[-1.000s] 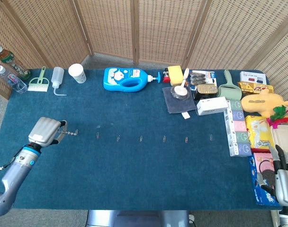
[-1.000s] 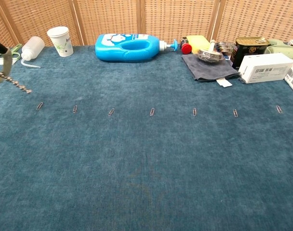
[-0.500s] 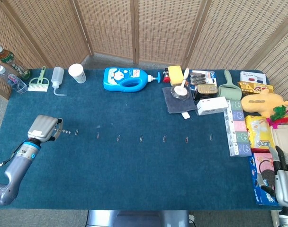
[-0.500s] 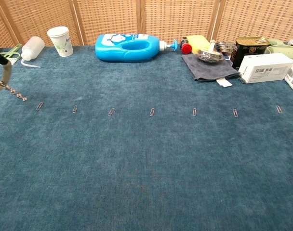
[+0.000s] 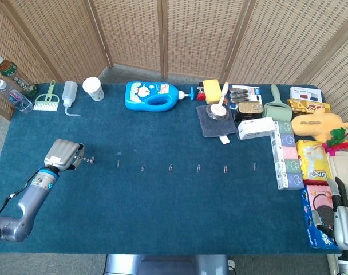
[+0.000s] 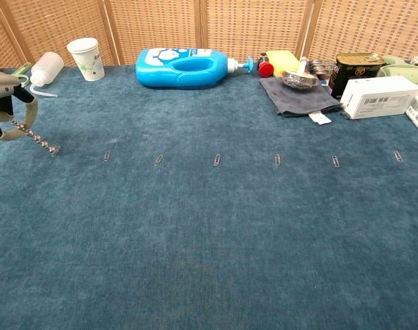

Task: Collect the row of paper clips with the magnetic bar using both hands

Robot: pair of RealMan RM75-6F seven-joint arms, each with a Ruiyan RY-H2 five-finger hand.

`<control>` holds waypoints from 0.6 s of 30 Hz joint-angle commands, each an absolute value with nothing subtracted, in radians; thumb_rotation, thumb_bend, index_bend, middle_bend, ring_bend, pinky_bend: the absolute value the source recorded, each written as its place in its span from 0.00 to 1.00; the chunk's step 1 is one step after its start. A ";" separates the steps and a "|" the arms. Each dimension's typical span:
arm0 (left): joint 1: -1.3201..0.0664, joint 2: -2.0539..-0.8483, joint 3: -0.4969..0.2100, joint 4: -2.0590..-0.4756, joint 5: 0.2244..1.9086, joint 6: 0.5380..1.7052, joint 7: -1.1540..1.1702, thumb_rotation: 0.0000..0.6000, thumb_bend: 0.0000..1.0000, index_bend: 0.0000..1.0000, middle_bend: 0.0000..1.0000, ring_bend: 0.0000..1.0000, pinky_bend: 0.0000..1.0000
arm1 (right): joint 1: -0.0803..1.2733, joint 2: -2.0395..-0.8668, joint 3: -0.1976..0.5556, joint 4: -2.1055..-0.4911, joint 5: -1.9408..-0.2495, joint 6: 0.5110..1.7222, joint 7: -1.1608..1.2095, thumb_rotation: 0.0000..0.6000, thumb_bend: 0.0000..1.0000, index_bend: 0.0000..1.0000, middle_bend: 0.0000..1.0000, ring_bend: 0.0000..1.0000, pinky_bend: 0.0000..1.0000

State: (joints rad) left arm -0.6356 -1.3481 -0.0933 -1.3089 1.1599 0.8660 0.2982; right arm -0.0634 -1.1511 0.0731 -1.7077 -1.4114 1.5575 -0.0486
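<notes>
The left hand [image 5: 63, 154] sits at the left end of the blue table [image 5: 162, 212], fingers curled around the magnetic bar [image 6: 34, 137]. The chest view shows the bar best: a thin beaded rod slanting down and right from the hand, its tip on the cloth where the first clip of the row lies. From the head view the bar is only a short stub by the hand [image 6: 6, 113], and the tip's contact cannot be judged.

Six more paper clips [image 6: 216, 159] run in a line to the right, well spaced, all flat on the cloth; both views show them.

The right hand [image 5: 344, 217] appears only in the head view, at the table's far right edge beside the snack packets [image 5: 314, 163], fingers spread and holding nothing.

Along the back edge lie a blue bottle [image 5: 154, 95], a paper cup [image 5: 93, 88] and a white box [image 5: 256, 128]. Only the head view shows the plush toy [image 5: 320, 123].
</notes>
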 commanded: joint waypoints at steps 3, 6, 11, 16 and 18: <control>-0.638 -1.348 -0.095 -1.311 1.158 0.868 0.298 1.00 0.51 0.63 1.00 1.00 1.00 | -0.062 -1.153 0.075 -1.708 -1.409 1.555 -0.050 1.00 0.39 0.01 0.05 0.00 0.09; -0.640 -1.345 -0.100 -1.323 1.164 0.876 0.287 1.00 0.51 0.63 1.00 1.00 1.00 | -0.062 -1.153 0.076 -1.708 -1.410 1.555 -0.049 1.00 0.39 0.01 0.05 0.00 0.09; -0.653 -1.329 -0.115 -1.360 1.187 0.888 0.274 1.00 0.51 0.63 1.00 1.00 1.00 | -0.064 -1.152 0.076 -1.708 -1.410 1.558 -0.046 1.00 0.39 0.01 0.05 0.00 0.09; -0.676 -1.327 -0.126 -1.397 1.193 0.881 0.280 1.00 0.51 0.63 1.00 1.00 1.00 | -0.068 -1.153 0.074 -1.702 -1.410 1.562 -0.037 1.00 0.39 0.01 0.05 0.00 0.09; -0.687 -1.336 -0.129 -1.402 1.194 0.877 0.288 1.00 0.51 0.63 1.00 1.00 1.00 | -0.071 -1.154 0.073 -1.700 -1.411 1.565 -0.033 1.00 0.39 0.01 0.05 0.00 0.09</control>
State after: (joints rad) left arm -0.6828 -1.3328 -0.1264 -1.3996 1.1935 0.8790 0.2842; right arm -0.0707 -1.1537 0.0729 -1.7004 -1.4110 1.5645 -0.0330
